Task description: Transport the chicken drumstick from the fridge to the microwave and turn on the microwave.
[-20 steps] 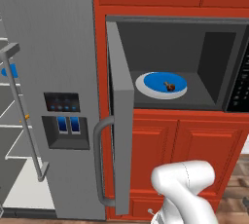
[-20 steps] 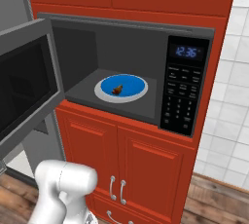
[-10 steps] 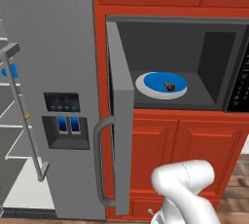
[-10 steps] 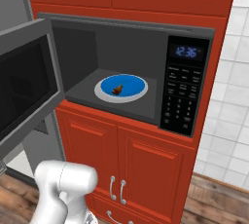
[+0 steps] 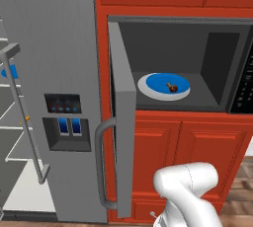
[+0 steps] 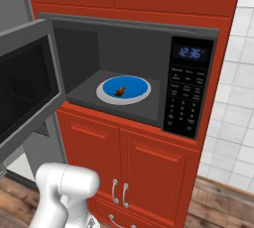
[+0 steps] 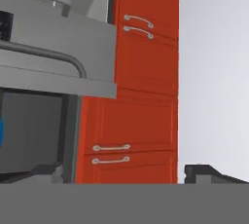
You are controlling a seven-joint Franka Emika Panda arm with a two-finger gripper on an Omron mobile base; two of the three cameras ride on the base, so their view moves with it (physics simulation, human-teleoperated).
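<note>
The chicken drumstick (image 5: 172, 88) (image 6: 119, 91) lies on a round blue plate (image 5: 155, 84) (image 6: 134, 85) inside the microwave (image 5: 217, 58) (image 6: 149, 48). The microwave's door (image 5: 123, 122) (image 6: 25, 83) (image 7: 53, 47) stands swung wide open to the left, its curved handle (image 5: 101, 167) facing out. The black keypad (image 6: 184, 103) sits on the right of the cavity. The grey fridge (image 5: 54, 48) stands to the left, with its dispenser panel (image 5: 63, 122). In the hand view my gripper (image 7: 125, 175) is open with nothing between its fingertips (image 7: 46, 172), low down and looking at the red cabinets.
Red cabinets (image 5: 207, 142) (image 6: 124, 162) (image 7: 141, 62) lie above and below the microwave. One fridge door is open at far left, showing white shelves (image 5: 15, 147) and a long bar handle (image 5: 24, 117). White tiled wall (image 6: 233, 98) is to the right. My white arm (image 5: 188, 191) (image 6: 64, 192) rises at the bottom.
</note>
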